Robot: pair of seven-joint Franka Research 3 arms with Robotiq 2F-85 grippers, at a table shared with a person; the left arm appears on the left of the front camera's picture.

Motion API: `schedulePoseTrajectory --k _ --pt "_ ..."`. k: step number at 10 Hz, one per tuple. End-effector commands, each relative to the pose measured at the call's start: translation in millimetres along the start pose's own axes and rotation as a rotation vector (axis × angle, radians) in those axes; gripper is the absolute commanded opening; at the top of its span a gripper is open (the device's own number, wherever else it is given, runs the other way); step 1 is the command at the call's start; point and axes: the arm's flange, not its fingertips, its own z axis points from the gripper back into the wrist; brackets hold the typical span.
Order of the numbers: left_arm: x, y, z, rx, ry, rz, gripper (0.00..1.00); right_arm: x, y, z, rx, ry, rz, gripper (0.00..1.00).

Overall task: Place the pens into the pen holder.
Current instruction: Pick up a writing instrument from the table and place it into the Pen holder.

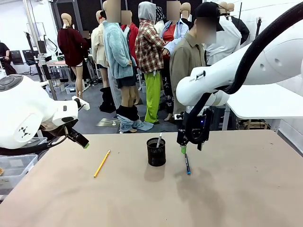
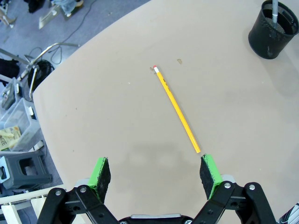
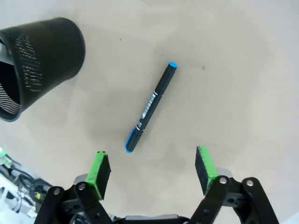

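The black mesh pen holder (image 1: 156, 152) stands mid-table with a whitish-grey pen (image 1: 159, 140) upright in it. To its right a dark blue-tipped pen (image 1: 187, 164) lies flat on the table, and my right gripper (image 1: 190, 147) hangs open just above its far end; in the right wrist view the pen (image 3: 151, 106) lies ahead of the open gripper (image 3: 153, 170), with the holder (image 3: 39, 63) at the upper left. A yellow pencil (image 1: 102, 163) lies left of the holder. My left gripper (image 2: 155, 173) is open above the table, the pencil (image 2: 177, 109) running away from its right fingertip up and to the left in the left wrist view.
The tan table (image 1: 151, 198) stretches wide toward me. A plastic bin (image 1: 14, 168) sits off the table's left edge. A person in an olive jacket (image 1: 187, 61) stands at the far side behind the right arm, and a white table (image 1: 265, 101) is at the right.
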Motion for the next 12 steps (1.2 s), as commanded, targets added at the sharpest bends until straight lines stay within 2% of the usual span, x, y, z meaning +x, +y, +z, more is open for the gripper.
schedulePoseTrajectory --k 1,3,7,12 --pt "-2 0 -2 0.005 -0.009 0.0 1.0 6 7 -3 -0.039 0.037 -0.009 0.91" --pt "-2 0 -2 0.005 -0.009 0.0 1.0 1 11 -16 -0.104 -0.032 -0.073 0.91" --pt "-2 0 -2 0.005 -0.009 0.0 1.0 -15 29 -42 -0.229 -0.096 -0.126 0.91" --pt "-2 0 -2 0.005 -0.009 0.0 1.0 -21 35 -55 -0.195 -0.091 -0.122 0.91"
